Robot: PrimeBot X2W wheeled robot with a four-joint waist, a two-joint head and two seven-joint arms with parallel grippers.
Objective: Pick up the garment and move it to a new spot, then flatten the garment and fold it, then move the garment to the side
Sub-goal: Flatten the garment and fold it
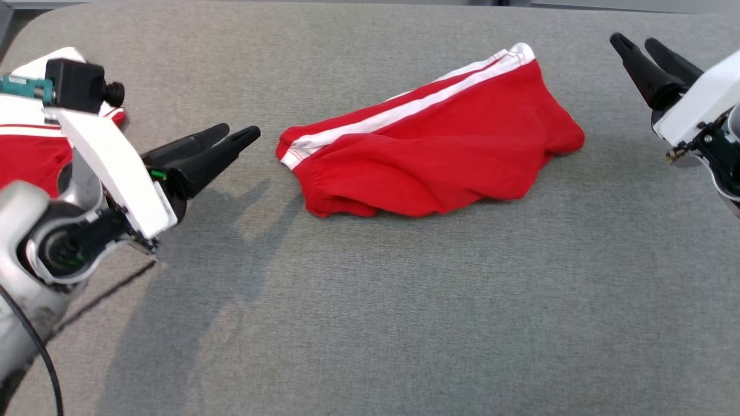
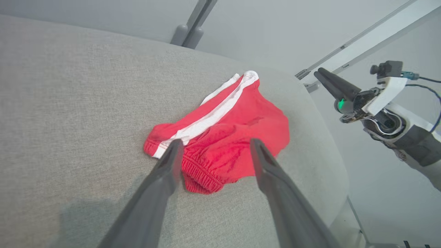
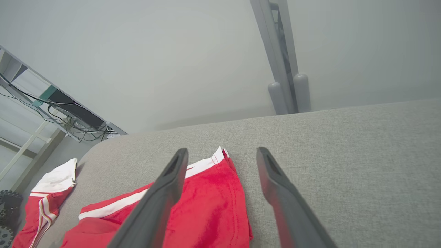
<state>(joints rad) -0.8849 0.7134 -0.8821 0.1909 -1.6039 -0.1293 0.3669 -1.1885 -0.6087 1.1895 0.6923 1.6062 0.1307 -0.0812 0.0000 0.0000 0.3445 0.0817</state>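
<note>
head view: i see red shorts (image 1: 439, 144) crumpled on grey fabric surface (image 1: 370, 318) between claws, touching neither; left gripper (image 1: 238, 132) near, right gripper (image 1: 633, 41) farther off, both spread wide, empty.

Grey fabric surface (image 1: 404, 323) bore a crumpled red garment (image 1: 451, 150), upper centre; a second red-and-white garment (image 1: 23, 159) lay at the frame's left edge.

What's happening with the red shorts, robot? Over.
Left end effector open, empty. Right end effector open, empty. Red shorts rumpled, lying free. Another garment far left.
</note>
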